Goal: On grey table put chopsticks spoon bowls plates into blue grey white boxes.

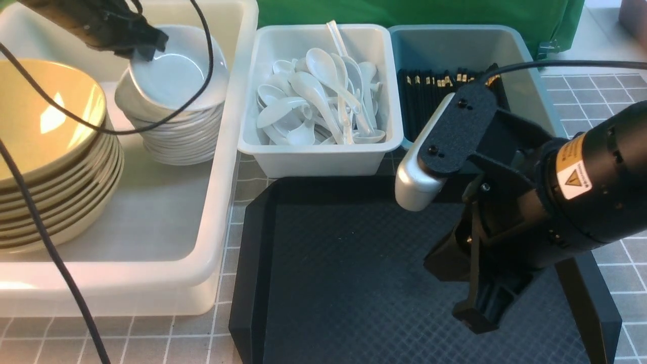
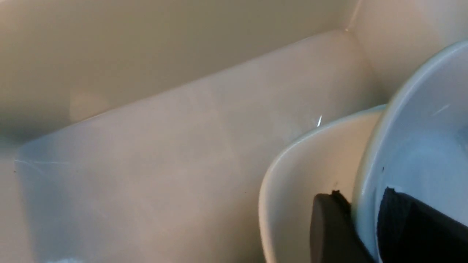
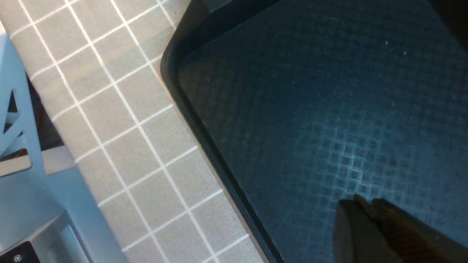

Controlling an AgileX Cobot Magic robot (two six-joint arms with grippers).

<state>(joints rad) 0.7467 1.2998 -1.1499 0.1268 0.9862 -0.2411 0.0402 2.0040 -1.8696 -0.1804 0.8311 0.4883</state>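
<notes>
Grey table (image 1: 596, 96) under black tray (image 1: 354, 263), left claw (image 1: 144, 48) astride white bowl (image 1: 174, 76) rim, grip unclear, right claw (image 1: 477, 316) closed.

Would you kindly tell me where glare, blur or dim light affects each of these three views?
Front view: sharp, with glare on the top bowl and on the near rim of the white tub. Left wrist view: soft and hazy. Right wrist view: black tray dim, faint sheen; right gripper blurred.
</notes>
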